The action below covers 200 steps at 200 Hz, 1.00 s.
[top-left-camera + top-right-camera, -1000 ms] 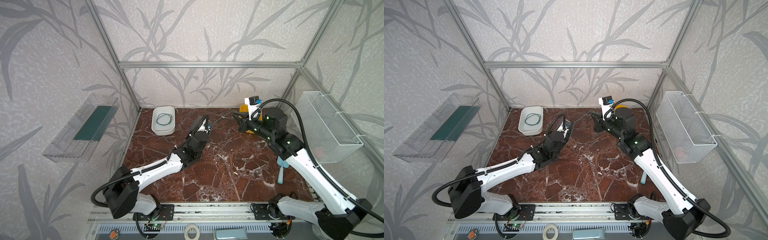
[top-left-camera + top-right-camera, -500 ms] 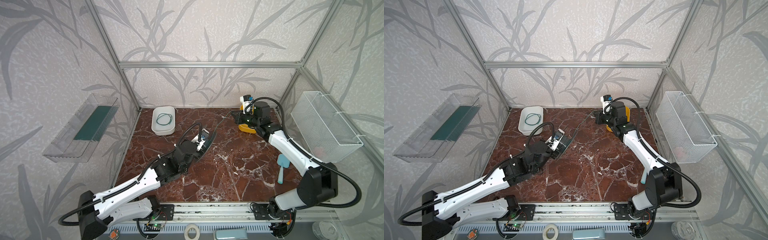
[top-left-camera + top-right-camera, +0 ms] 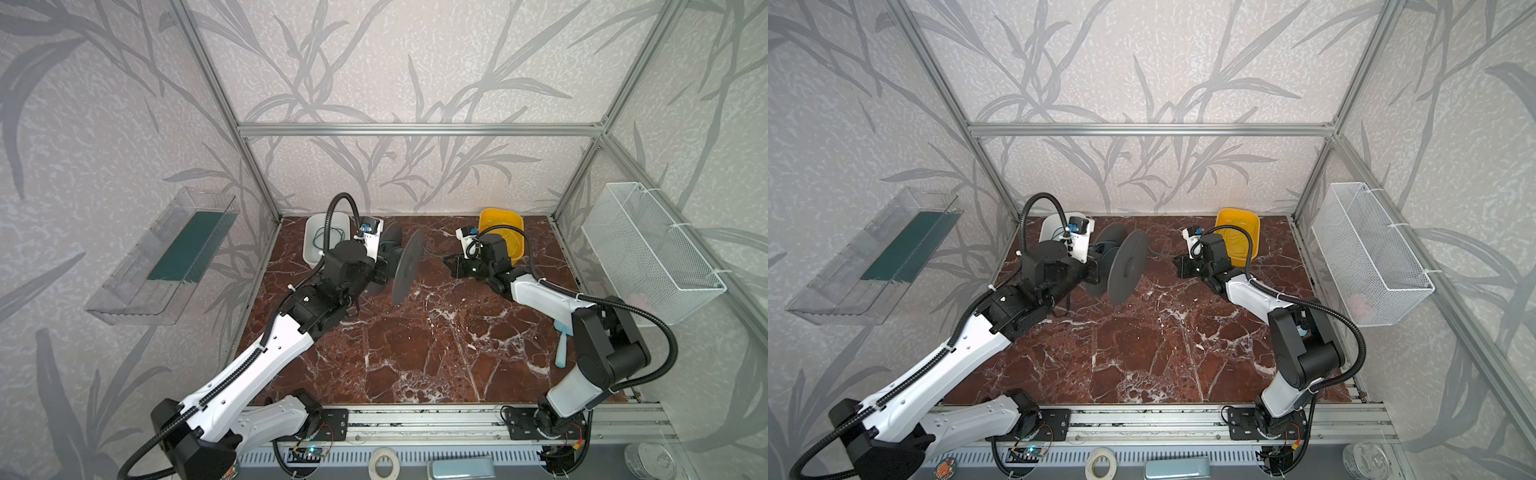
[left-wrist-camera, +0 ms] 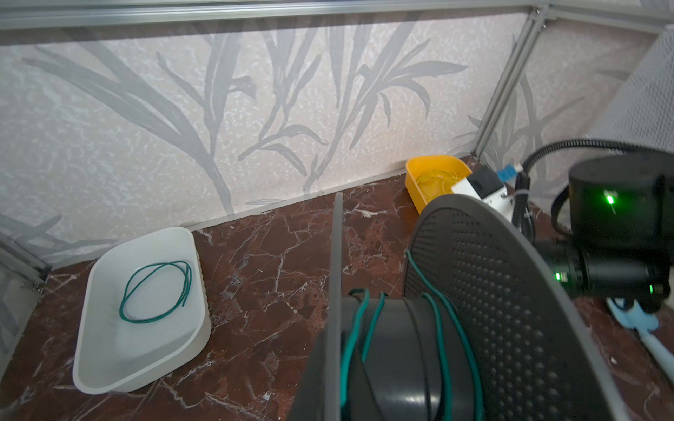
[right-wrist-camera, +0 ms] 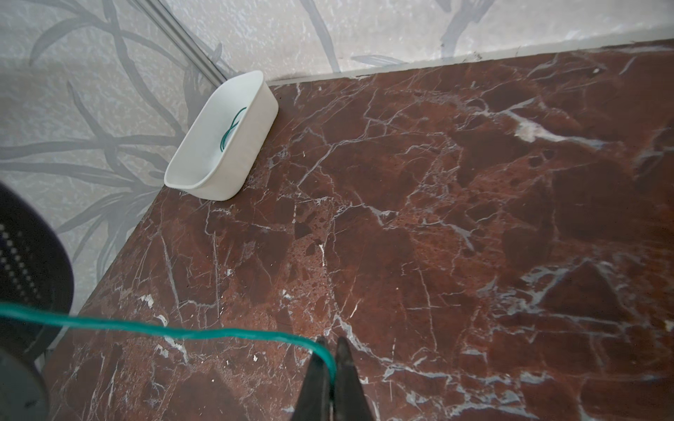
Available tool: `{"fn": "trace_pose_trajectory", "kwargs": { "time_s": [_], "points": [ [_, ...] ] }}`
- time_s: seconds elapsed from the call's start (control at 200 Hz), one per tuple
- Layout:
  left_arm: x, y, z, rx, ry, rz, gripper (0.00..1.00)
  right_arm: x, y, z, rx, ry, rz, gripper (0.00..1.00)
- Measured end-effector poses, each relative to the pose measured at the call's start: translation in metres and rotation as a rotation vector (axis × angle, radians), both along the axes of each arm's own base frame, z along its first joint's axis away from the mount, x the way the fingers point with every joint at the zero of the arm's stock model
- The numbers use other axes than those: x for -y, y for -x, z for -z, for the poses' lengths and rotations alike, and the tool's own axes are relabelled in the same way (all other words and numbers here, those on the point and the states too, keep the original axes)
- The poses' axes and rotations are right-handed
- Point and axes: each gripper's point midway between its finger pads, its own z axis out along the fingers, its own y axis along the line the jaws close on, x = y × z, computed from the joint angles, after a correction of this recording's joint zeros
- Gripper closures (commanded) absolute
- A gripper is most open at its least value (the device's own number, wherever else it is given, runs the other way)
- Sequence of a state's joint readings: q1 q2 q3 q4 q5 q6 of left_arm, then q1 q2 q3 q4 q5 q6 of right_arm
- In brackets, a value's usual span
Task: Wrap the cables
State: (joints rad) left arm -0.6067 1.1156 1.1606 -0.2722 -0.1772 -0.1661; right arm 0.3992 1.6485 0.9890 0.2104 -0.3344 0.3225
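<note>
Pinching the green cable (image 5: 182, 332), the right gripper (image 5: 330, 346) sits right of the black spool (image 3: 406, 270) (clamped in the left gripper (image 3: 1097, 269)); the strand runs leftward over a flange (image 4: 492, 291) onto the hub (image 4: 397, 346).

A small booth is walled in pale grey wallpaper (image 3: 374, 62) printed with darker grey leafy stems and framed by silver aluminium bars (image 3: 415, 129). Its floor is a red-brown marble slab (image 3: 415, 353) veined in white (the light on it is soft and even). A clear plastic shelf (image 3: 124, 286) with a dark green liner (image 3: 187, 245) hangs on the left wall. A white wire basket (image 3: 648, 249) hangs on the right.
</note>
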Motion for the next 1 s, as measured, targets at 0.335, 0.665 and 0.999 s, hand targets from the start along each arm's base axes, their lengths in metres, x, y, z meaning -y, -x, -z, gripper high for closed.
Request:
{"fn": "trace_pose_trajectory", "kwargs": {
  "time_s": [0.335, 0.665, 0.999],
  "points": [
    [-0.035, -0.050, 0.011, -0.135, 0.255, -0.184, 1.00, -0.047, 0.054, 0.028, 0.017, 0.046, -0.098, 1.00],
    [-0.045, -0.068, 0.021, -0.113, 0.279, -0.276, 1.00, -0.095, 0.113, -0.002, 0.129, 0.045, -0.164, 1.00],
    [-0.019, -0.078, 0.058, -0.119, 0.144, -0.277, 1.00, -0.111, 0.144, -0.013, 0.161, 0.073, -0.145, 1.00]
  ]
}}
